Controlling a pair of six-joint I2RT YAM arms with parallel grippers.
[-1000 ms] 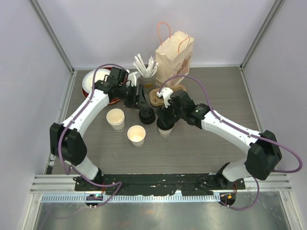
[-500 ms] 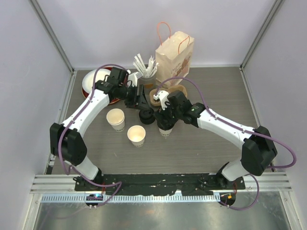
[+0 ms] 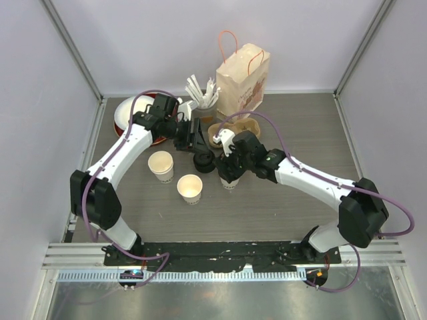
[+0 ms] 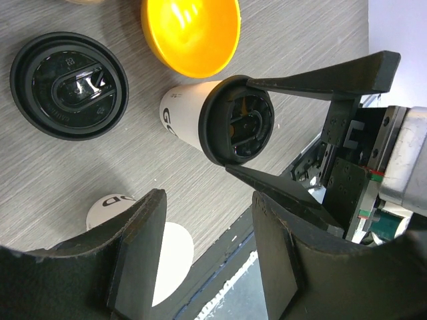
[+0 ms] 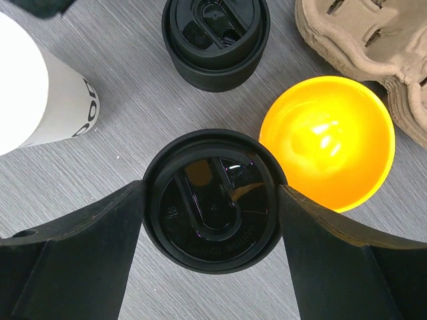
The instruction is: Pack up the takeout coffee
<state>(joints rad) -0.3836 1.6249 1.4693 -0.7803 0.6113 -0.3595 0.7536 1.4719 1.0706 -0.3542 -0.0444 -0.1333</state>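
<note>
now right gripper (image 5: 212,195) closing on lidded cup (image 4: 183,117), cup unmoved, left gripper (image 4: 207,207) apart

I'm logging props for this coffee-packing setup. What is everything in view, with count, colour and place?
lidded paper cup: one, cream-white with black lid, mid-table
open paper cups: three, two of them stacked, cream-white, left of the lidded cup
loose black lid: one seen, perhaps a stack, black, between the grippers
bowl: one, yellow, beside the lidded cup
cup carrier: one, brown cardboard, behind the bowl
paper bag: one, tan with red handles, far edge
holder of sticks: one, white sticks, left of the bag
dish: one, red rim, far left
table: one, grey wood-grain
left gripper: black, open, empty
right gripper: black, closing on the lidded cup
</note>
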